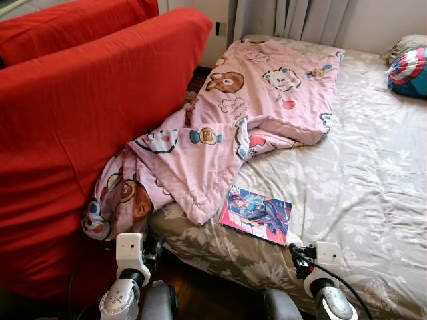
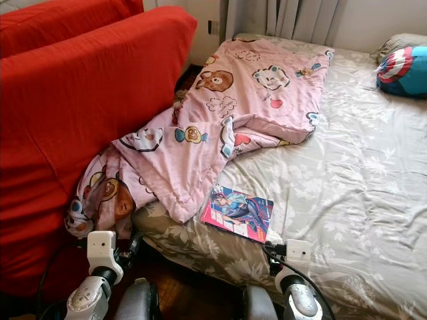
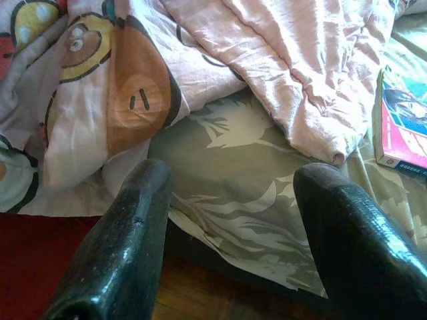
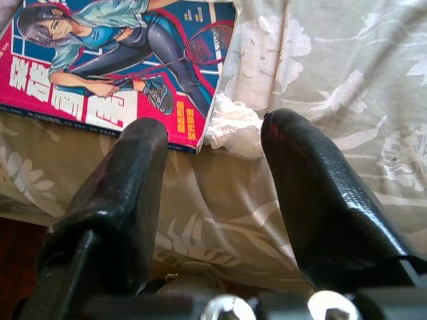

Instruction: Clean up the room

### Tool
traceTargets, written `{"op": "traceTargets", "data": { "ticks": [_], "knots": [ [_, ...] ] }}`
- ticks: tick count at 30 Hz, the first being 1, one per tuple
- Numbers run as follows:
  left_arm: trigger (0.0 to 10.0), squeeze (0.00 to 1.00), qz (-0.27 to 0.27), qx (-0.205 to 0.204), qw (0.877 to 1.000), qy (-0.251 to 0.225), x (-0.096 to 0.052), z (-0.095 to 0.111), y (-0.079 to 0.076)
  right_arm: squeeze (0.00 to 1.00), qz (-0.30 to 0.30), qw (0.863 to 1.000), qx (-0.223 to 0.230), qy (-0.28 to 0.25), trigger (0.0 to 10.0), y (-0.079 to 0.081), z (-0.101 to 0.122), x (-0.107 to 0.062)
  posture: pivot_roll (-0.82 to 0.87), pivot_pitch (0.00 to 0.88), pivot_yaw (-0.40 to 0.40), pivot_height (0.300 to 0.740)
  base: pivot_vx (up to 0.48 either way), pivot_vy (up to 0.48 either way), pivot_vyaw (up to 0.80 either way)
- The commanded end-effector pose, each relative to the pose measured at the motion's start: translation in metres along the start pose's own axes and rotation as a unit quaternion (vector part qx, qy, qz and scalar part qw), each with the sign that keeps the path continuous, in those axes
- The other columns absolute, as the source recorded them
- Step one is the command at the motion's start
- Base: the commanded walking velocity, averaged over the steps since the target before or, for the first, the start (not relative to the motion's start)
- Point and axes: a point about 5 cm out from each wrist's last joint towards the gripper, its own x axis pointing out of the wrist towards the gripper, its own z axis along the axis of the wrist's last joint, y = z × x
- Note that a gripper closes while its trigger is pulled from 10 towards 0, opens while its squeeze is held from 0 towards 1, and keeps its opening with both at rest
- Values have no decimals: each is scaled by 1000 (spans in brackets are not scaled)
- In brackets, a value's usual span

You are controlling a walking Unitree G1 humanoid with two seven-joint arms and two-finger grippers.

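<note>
A pink cartoon-print blanket (image 1: 253, 107) lies crumpled across the left part of the bed (image 1: 360, 173), one end hanging down beside the red sofa (image 1: 73, 133). A comic book (image 1: 256, 214) with a pink and blue cover rests near the bed's front edge, with a small crumpled white tissue (image 4: 230, 123) at its corner. My right gripper (image 4: 213, 147) is open, low at the bed's edge just before the book and tissue. My left gripper (image 3: 230, 200) is open too, facing the bed's side below the hanging blanket (image 3: 133, 87).
A round pillow (image 1: 408, 72) in red, white and blue lies at the bed's far right, with a grey pillow behind it. Curtains (image 1: 293, 17) hang behind the bed. Dark wooden floor (image 2: 180, 290) shows between sofa and bed.
</note>
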Motion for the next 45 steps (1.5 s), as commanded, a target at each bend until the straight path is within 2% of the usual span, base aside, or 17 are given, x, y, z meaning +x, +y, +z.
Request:
{"op": "traceTargets", "data": {
  "ticks": [1, 26, 45],
  "knots": [
    [10000, 0, -3, -2, 1000, 6, 0, -1, 1, 0, 5, 1000, -1, 14, 10000, 2, -5, -1, 5, 165, -12, 624, 277, 0, 0],
    [10000, 0, -5, -2, 1000, 1, 4, 3, 1, 0, 10, 1000, -2, 22, 10000, 2, -7, -2, 3, 164, -13, 624, 293, 0, 0],
    [10000, 0, -6, -1, 1000, 1, 2, 3, 2, 0, -22, 1000, 7, 20, 10000, -3, -5, 0, 7, 176, -7, 624, 344, 0, 0]
  ]
}}
